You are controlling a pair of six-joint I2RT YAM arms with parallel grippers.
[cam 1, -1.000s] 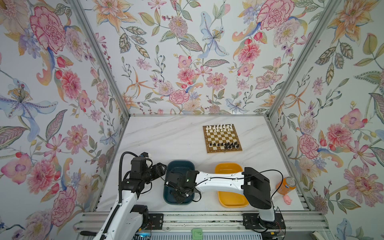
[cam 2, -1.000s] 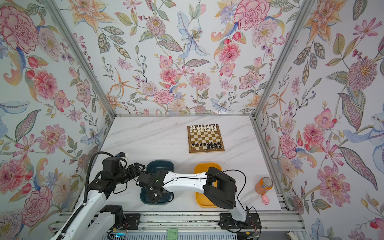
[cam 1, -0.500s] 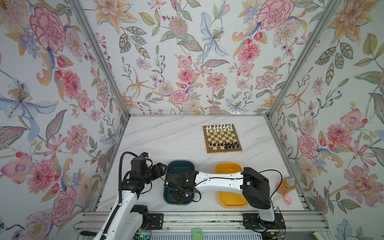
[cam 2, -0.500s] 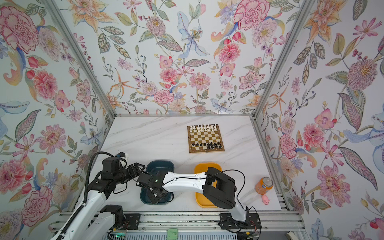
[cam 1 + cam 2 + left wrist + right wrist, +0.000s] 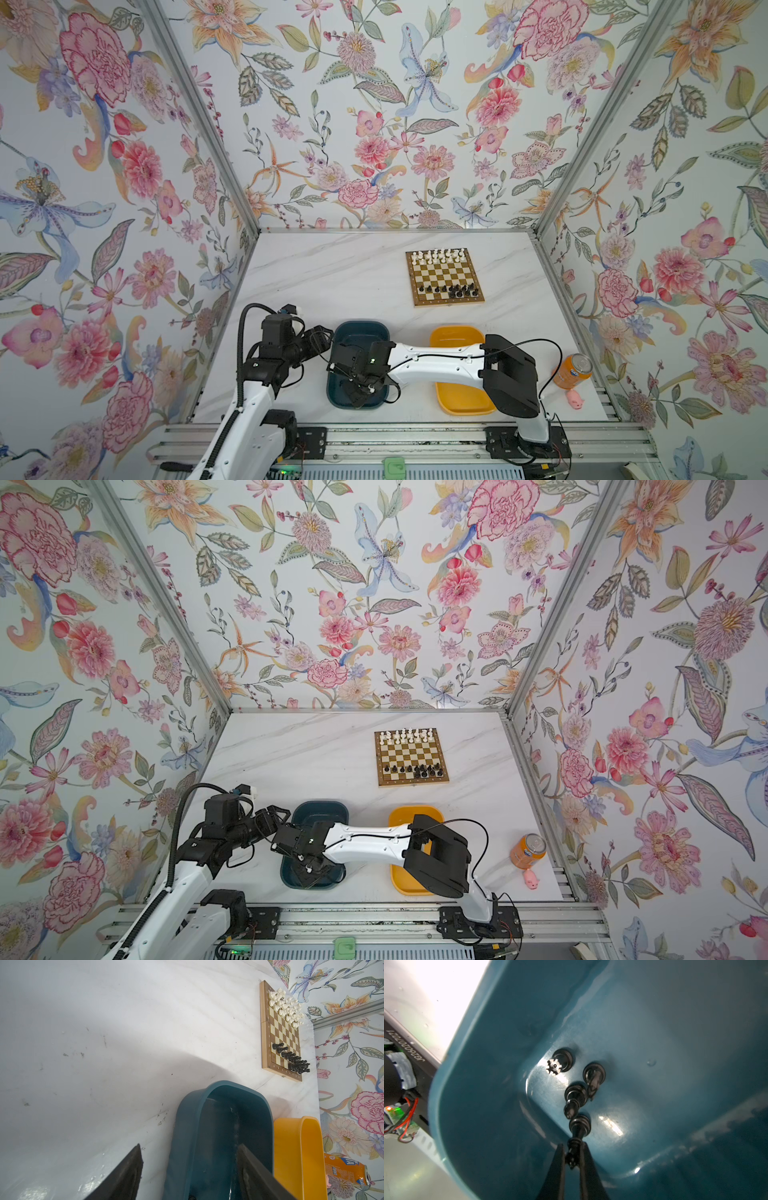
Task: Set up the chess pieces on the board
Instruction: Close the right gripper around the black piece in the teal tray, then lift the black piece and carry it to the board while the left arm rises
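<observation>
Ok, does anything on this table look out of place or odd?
Yes: an orange soda can and a small pink pig toy sit by the table's near right corner; neither belongs with a chess setup.

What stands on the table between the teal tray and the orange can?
The yellow tray, apart from both the teal tray and the orange can; both top views show it.

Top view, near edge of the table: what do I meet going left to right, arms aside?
Teal tray → yellow tray → orange can. The pink toy pig overlaps the can sideways, so unranked.
</observation>
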